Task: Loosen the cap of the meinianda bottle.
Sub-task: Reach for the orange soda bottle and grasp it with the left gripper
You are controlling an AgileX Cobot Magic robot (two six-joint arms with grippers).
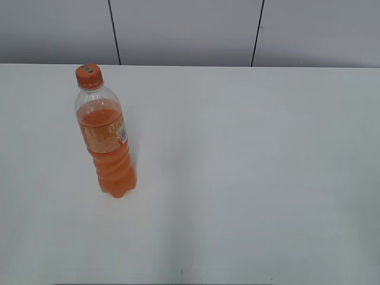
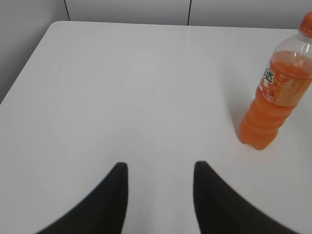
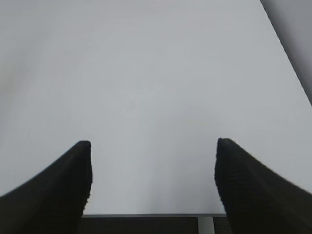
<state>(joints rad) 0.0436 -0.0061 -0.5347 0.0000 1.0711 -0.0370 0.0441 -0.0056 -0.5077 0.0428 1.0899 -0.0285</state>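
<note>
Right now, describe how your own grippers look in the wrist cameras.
Only the fingers show. The left gripper has two smooth matte black fingers that taper to rounded tips. The right gripper has two broader black fingers with a fine dotted texture on the inner faces. No cables, markings or arm links are visible, and neither arm appears in the exterior view.

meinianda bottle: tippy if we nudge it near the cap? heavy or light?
Probably tippy: the meinianda bottle stands tall on a narrow base, so a push near the cap would likely topple it. Likely fairly heavy for its size, since orange drink fills most of it. The clear plastic wall looks smooth up top; the ribbed lower body may grip better.
</note>
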